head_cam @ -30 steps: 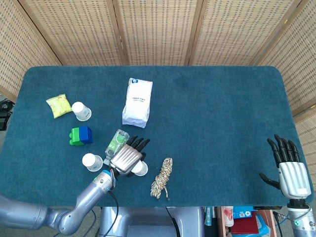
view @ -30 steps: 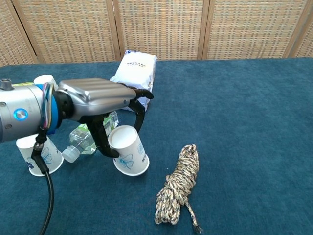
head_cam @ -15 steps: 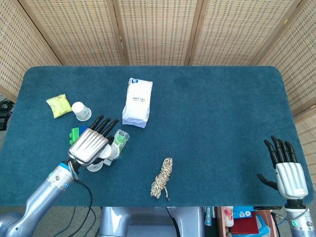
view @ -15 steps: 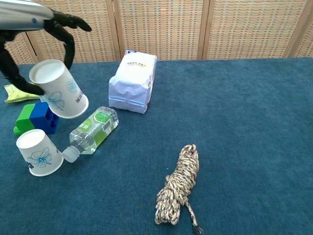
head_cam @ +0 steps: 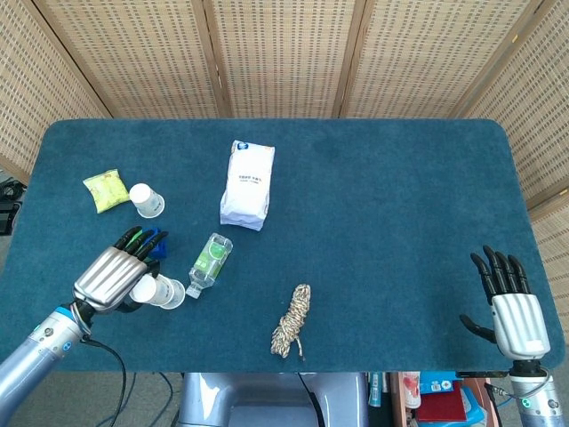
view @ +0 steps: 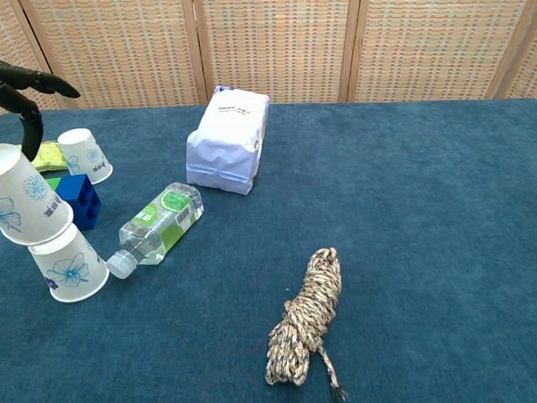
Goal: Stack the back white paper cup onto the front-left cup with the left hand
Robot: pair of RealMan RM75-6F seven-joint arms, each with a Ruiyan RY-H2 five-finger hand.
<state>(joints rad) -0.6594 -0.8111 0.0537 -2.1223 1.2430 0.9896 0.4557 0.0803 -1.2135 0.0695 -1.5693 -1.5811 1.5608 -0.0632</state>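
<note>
My left hand (head_cam: 111, 277) holds a white paper cup (view: 23, 207) with a blue flower print, mouth down and tilted. That cup (head_cam: 149, 288) is held above the front-left cup (view: 69, 263), which stands upside down on the blue cloth. In the chest view only the dark fingers (view: 25, 84) show at the left edge. Another white cup (head_cam: 147, 200) (view: 85, 154) stands upside down further back, beside a yellow packet. My right hand (head_cam: 507, 301) hovers at the front right edge, fingers spread and holding nothing.
A clear bottle (view: 156, 225) lies just right of the cups. A blue and green block (view: 71, 198) sits behind them, and a yellow packet (head_cam: 104, 190) lies at the far left. A white bag (head_cam: 247, 183) lies mid-table; a rope bundle (head_cam: 292, 320) lies front centre.
My left hand lifted the cup from the front middle, carried it left over the bottle, and is bringing it over the front-left cup. The right hand barely shifted.
</note>
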